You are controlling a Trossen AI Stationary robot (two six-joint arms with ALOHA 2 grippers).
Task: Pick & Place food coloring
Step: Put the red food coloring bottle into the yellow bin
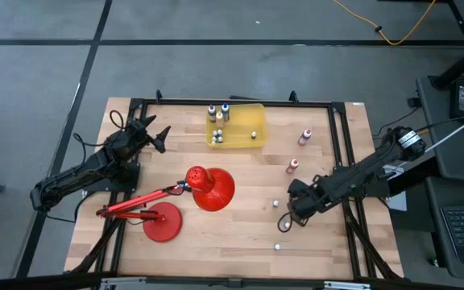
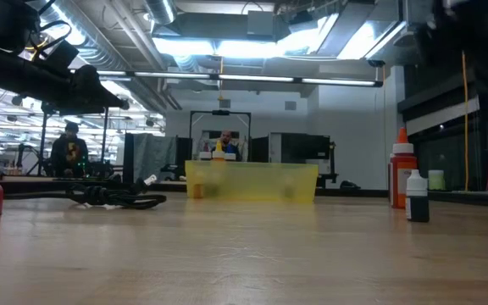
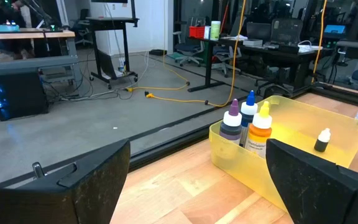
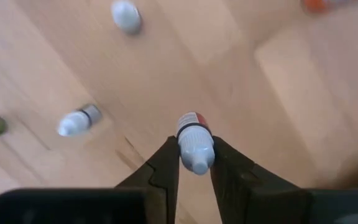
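Food coloring bottle (image 4: pixel 195 144) is pinched between the right gripper (image 4: pixel 195 163) fingers over the bench (image 4: pixel 278 93), left gripper (image 3: pixel 197 180) fingers wide

A red desk lamp (image 1: pixel 176 201) lies near a yellow bin (image 1: pixel 256 138).

1. Floor (image 1: pixel 216 48): grey concrete, crossed by dark lines; yellow cable (image 1: pixel 393 32) lying loose on it.
2. Ceiling lights (image 2: pixel 252 47): long bright strips under exposed ducting.
3. Desks (image 3: pixel 30 43): several, with chairs and equipment.
4. Person (image 2: pixel 70 148): seated far off at a bench.
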